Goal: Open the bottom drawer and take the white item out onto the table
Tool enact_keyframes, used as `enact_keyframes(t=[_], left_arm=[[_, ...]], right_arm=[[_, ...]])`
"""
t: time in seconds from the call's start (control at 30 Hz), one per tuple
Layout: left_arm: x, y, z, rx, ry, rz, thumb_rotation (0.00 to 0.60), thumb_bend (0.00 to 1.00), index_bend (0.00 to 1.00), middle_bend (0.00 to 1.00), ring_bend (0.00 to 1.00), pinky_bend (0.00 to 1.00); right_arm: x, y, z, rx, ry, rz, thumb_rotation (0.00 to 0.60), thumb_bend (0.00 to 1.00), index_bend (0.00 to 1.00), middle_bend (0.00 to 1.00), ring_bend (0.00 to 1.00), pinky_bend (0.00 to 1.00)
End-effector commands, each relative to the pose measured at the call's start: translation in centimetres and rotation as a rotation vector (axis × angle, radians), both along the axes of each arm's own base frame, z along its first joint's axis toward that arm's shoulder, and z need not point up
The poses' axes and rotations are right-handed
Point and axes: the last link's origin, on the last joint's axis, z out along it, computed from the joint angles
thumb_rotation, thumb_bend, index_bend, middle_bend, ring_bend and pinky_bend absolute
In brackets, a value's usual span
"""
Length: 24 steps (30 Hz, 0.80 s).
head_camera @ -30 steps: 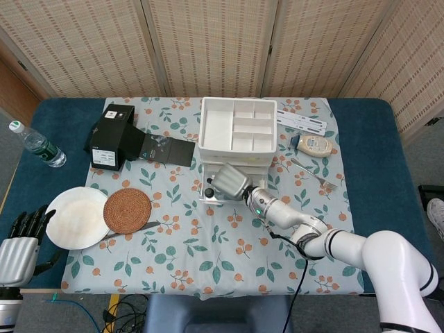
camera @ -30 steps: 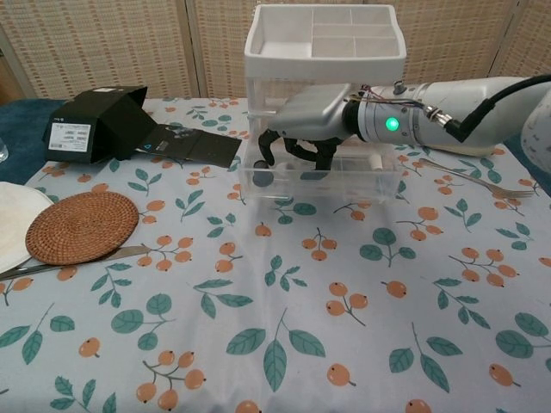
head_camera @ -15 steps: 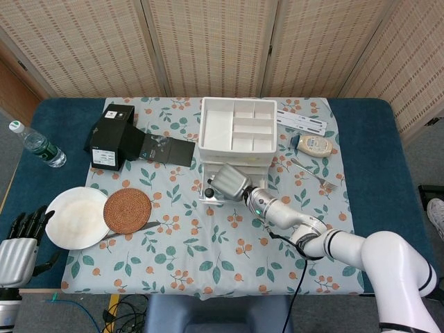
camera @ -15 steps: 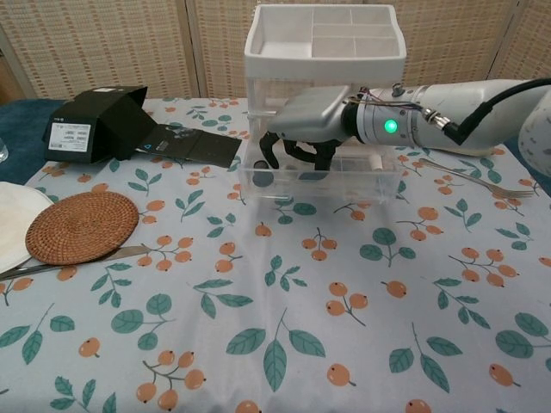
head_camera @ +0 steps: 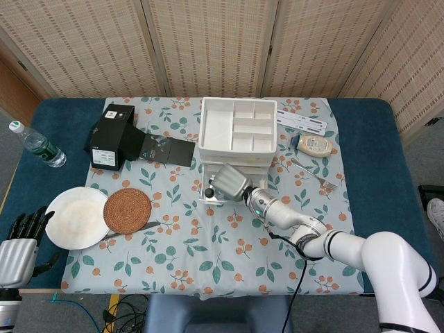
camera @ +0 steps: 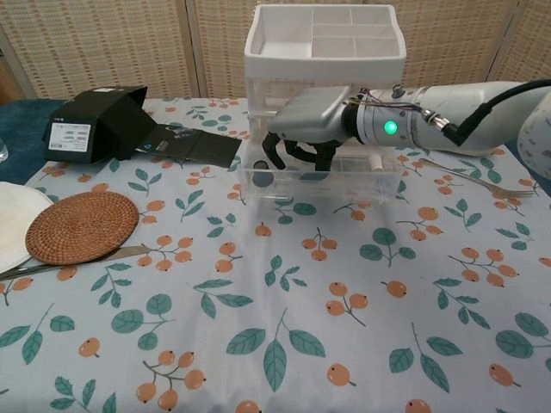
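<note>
A clear drawer unit (camera: 258, 103) with a white compartment tray (head_camera: 234, 132) on top stands at mid-table. Its bottom drawer (camera: 323, 185) is pulled out toward me. The white item (camera: 375, 161) lies in the drawer's right part, partly behind my right wrist. My right hand (camera: 306, 120) (head_camera: 230, 182) hangs over the drawer's left half, its dark fingers (camera: 312, 155) curved down inside it, apart and holding nothing that I can see. A small dark round thing (camera: 261, 178) sits at the drawer's left end. My left hand (head_camera: 21, 243) is off the table's near-left corner, fingers spread, empty.
A black box (head_camera: 111, 135) with its flap open lies back left, and a water bottle (head_camera: 38, 146) stands at the far left. A white plate (head_camera: 69, 218), a woven coaster (head_camera: 127, 210) and a knife (head_camera: 132, 229) lie front left. A fork (head_camera: 316, 173) and a packet (head_camera: 316, 144) lie right of the drawers.
My right hand has stayed over the open drawer, fingers still inside it. The left hand has stayed at the frame's corner.
</note>
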Motion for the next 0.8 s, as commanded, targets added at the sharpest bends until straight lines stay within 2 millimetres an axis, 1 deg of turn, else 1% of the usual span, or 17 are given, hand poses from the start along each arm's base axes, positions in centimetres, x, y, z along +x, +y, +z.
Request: enact_keyframes(t=[0.03, 0.27, 0.37, 0.53, 0.67, 0.8], left_arm=[[0.0, 0.0, 0.0, 0.0, 0.0, 0.0, 0.6, 0.26, 0.1, 0.07, 0.1, 0.06], [0.0, -0.1, 0.1, 0.001, 0.001, 0.001, 0.6, 0.25, 0.1, 0.07, 0.1, 0.06], [0.0, -0.1, 0.0, -0.001, 0.002, 0.002, 0.6, 0.25, 0.1, 0.07, 0.1, 0.06], [0.0, -0.1, 0.0, -0.001, 0.002, -0.001, 0.6, 0.25, 0.1, 0.07, 0.1, 0.06], [0.1, -0.1, 0.0, 0.0, -0.001, -0.005, 0.6, 0.25, 0.1, 0.07, 0.1, 0.06], [0.3, -0.1, 0.1, 0.002, 0.0, -0.014, 0.6, 0.25, 0.1, 0.07, 0.1, 0.06]], right_arm=[[0.0, 0.0, 0.0, -0.004, -0.004, 0.0, 0.6, 0.4, 0.47, 0.78, 0.97, 1.0], [-0.2, 0.1, 0.0, -0.007, -0.007, -0.002, 0.6, 0.41, 0.49, 0.78, 0.97, 1.0], [0.0, 0.0, 0.3, -0.013, -0.02, -0.003, 0.6, 0.41, 0.49, 0.78, 0.97, 1.0], [-0.1, -0.1, 1.5, -0.034, -0.044, -0.006, 0.6, 0.41, 0.49, 0.79, 0.97, 1.0], [-0.3, 0.1, 2.6, -0.048, -0.06, 0.0, 0.6, 0.41, 0.49, 0.79, 0.97, 1.0], [-0.4, 0.7, 4.4, -0.068, -0.096, 0.003, 0.6, 0.41, 0.49, 0.79, 0.97, 1.0]])
